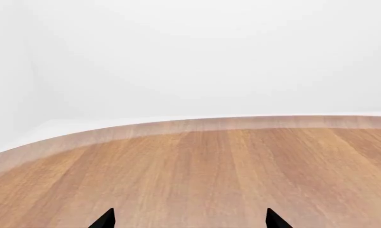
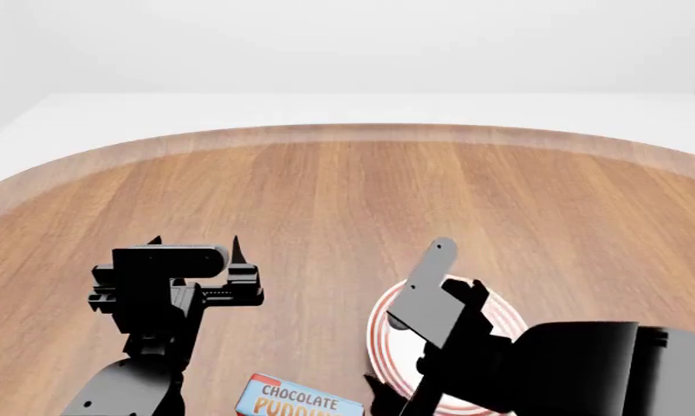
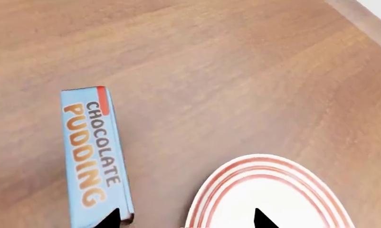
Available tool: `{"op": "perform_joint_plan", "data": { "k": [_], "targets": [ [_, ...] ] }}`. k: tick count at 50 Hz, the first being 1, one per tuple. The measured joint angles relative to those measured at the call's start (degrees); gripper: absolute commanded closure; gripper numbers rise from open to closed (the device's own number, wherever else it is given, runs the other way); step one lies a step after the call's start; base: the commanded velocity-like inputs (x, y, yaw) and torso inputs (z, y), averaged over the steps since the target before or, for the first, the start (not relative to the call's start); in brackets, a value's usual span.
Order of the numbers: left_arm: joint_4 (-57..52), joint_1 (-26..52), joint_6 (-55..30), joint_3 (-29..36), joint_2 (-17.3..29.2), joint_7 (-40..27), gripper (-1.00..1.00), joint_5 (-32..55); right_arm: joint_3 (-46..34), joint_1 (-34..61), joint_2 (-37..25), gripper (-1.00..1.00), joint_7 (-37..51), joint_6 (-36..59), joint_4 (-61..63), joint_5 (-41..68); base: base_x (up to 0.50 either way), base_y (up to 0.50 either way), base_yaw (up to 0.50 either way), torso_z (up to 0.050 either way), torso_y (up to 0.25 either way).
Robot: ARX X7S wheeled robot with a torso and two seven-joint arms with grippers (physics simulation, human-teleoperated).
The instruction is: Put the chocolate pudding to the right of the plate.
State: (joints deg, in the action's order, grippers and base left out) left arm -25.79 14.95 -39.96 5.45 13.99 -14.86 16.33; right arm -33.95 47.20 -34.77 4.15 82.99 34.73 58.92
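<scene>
The chocolate pudding (image 3: pixel 92 152) is a blue-topped carton with orange lettering, lying on the wooden table just left of the plate (image 3: pixel 285 199), a white plate with red rings. In the head view the chocolate pudding (image 2: pixel 295 400) sits at the near edge, and the plate (image 2: pixel 385 340) is mostly covered by my right arm. My right gripper (image 3: pixel 185 217) is open and hangs low over the gap between the two, one fingertip over the carton's end and the other over the plate. My left gripper (image 2: pixel 195 244) is open over bare wood to the left, nothing between its fingers (image 1: pixel 105 219).
The round wooden table (image 2: pixel 347 191) curves away to a pale rim at the back, with white floor and walls beyond. My right arm (image 2: pixel 579 364) fills the near right corner of the head view.
</scene>
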Motion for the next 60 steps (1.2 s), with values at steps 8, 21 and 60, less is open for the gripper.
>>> {"op": "perform_joint_plan", "data": {
  "k": [8,21,60],
  "targets": [
    [0.1,0.0,0.0,0.2,0.1,-0.2,-1.00,0.1,0.4,1.2,1.4,-1.00,-0.3,0.9,0.5,3.6,0.00,0.00,0.00,0.000,0.000],
    [0.4,0.1,0.2,0.5,0.4,-0.4,-1.00,0.3,0.1,1.7,3.5,-1.00,-0.6,0.9,0.2,7.9,0.00,0.00,0.00,0.000,0.000],
    [0.3,-0.1,0.8,0.7,1.0,-1.1,-1.00,1.3,-11.4,0.4,4.5,-1.00,-8.2,-8.0,-11.2,-1.3,0.00,0.00,0.00,0.000,0.000]
  ]
}}
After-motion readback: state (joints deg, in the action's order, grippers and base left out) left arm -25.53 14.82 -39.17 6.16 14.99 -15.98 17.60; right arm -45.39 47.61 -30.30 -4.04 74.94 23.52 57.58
